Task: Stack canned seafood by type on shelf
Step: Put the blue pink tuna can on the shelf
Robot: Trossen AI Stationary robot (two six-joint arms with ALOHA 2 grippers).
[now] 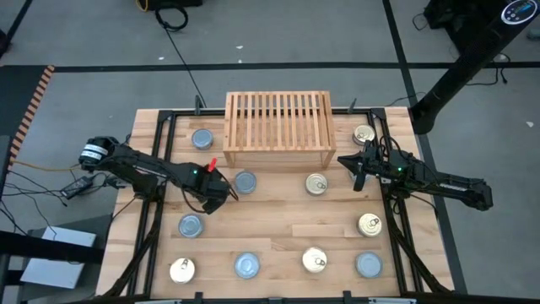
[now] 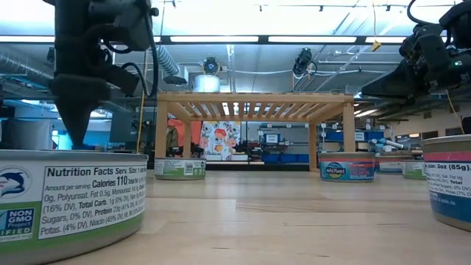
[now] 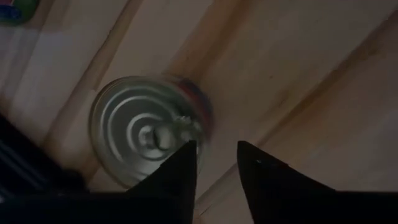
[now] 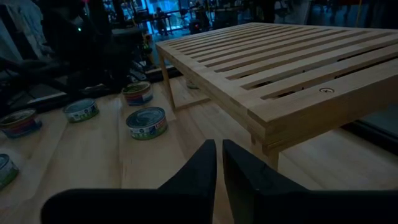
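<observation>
The shelf (image 1: 278, 128) is a light wooden rack with a flat top of narrow parallel slats on square corner legs, open underneath. It stands at the far middle of the plank table (image 1: 270, 236), whose boards are pale, smooth and run side to side.

The canned seafood is scattered on the table, none on the shelf. Each tin is short and round with a ribbed metal lid. Blue-grey silver-topped tins include one just left of the shelf (image 1: 202, 139), one in front of the shelf's left leg (image 1: 245, 181), one at mid-left (image 1: 191, 225) and two in the near row (image 1: 247, 265), (image 1: 368, 264). Pale gold-topped tins lie right of the shelf (image 1: 364, 134), in front of its right side (image 1: 316, 184), at mid-right (image 1: 369, 224) and in the near row (image 1: 182, 270), (image 1: 314, 260).

The left gripper (image 1: 221, 192) hangs above the boards just beside a tin with a red and blue side. Its dark tapered fingers stand a narrow gap apart, holding nothing; one fingertip (image 3: 185, 163) overlaps that tin's rim in the left wrist view.

The right gripper (image 1: 348, 160) hovers just off the shelf's right front corner, fingers almost together with only a slit between them, empty.
</observation>
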